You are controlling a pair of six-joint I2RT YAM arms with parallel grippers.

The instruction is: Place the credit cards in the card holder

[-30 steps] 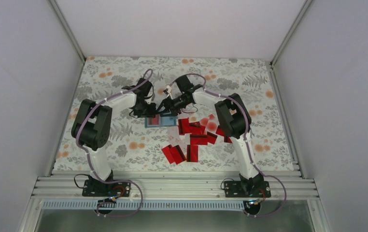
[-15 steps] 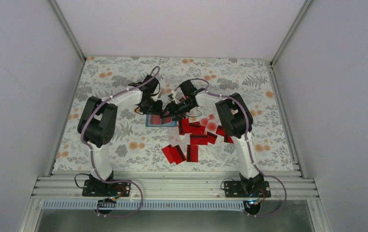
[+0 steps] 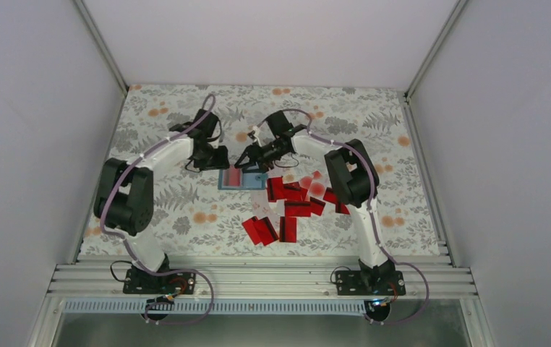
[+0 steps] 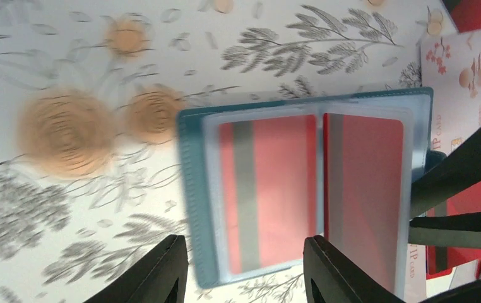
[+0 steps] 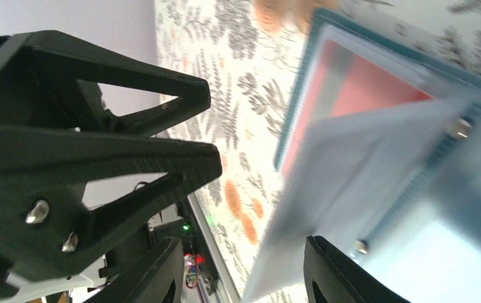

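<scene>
Left gripper [image 3: 218, 159] swung back left over holder's left end; jaws apart, empty. Right gripper [image 3: 246, 164] still over holder, grip unclear. Holder open on table [image 3: 164, 116], unmoved; cards [image 3: 298, 199] heaped just right.

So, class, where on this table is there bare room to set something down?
Free: the far strip of the table; also the patch just nearer than the card holder, left of the credit cards. Crowded: those cards, up to the right arm.
</scene>
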